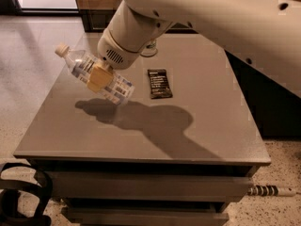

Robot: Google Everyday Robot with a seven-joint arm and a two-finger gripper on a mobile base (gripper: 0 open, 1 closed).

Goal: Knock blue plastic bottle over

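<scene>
The blue plastic bottle [82, 68] is clear with a white cap and a pale blue-and-white label. It is tilted steeply, cap pointing up and left, over the left part of the grey table [197, 126]. My gripper [101, 77] is shut on the bottle's middle; one tan finger pad [100, 77] lies across the label. The bottle's base hangs just above the tabletop, above its shadow. The big white arm reaches in from the upper right and hides the far middle of the table.
A dark snack packet [159, 83] lies flat near the table's middle. A glass or can base [149, 49] shows behind the wrist at the far edge. Black cables [19, 197] sit on the floor at the lower left. A striped object [268, 190] lies at the lower right.
</scene>
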